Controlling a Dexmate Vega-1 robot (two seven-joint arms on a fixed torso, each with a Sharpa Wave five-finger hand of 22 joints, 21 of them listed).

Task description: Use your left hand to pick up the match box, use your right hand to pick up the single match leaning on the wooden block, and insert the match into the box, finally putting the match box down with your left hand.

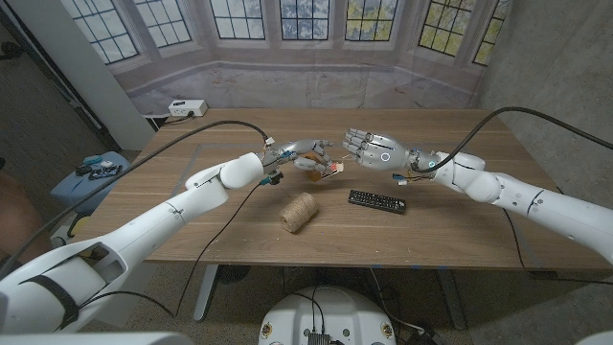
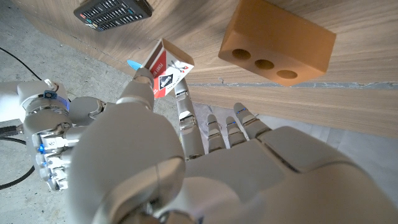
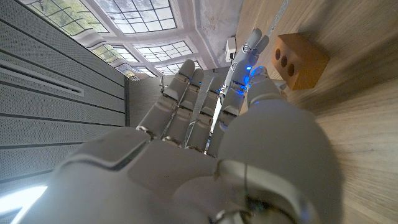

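Left robot hand [image 1: 305,153] pinched the match box [image 2: 166,68] up off the desk [image 1: 450,225], near the wooden block [image 2: 277,38]. Right robot hand [image 1: 372,148] close by; couldn't tell whether a match was held. Could've nudged the box loose.

Wooden table [image 1: 460,230], plank-grained, brown; on it a ball of twine [image 1: 299,212], lying on its side near the front middle; just to its right, apart from it, a black remote control [image 1: 376,201], lying flat, buttons up, seen also in the left wrist view [image 2: 113,12]. Beyond the far left corner of the table, a white box [image 1: 188,108] with a dark socket or switch on its face. Left of the table, low down, a blue container [image 1: 94,175] with small items on top. Behind, a printed backdrop of bay windows [image 1: 306,29].
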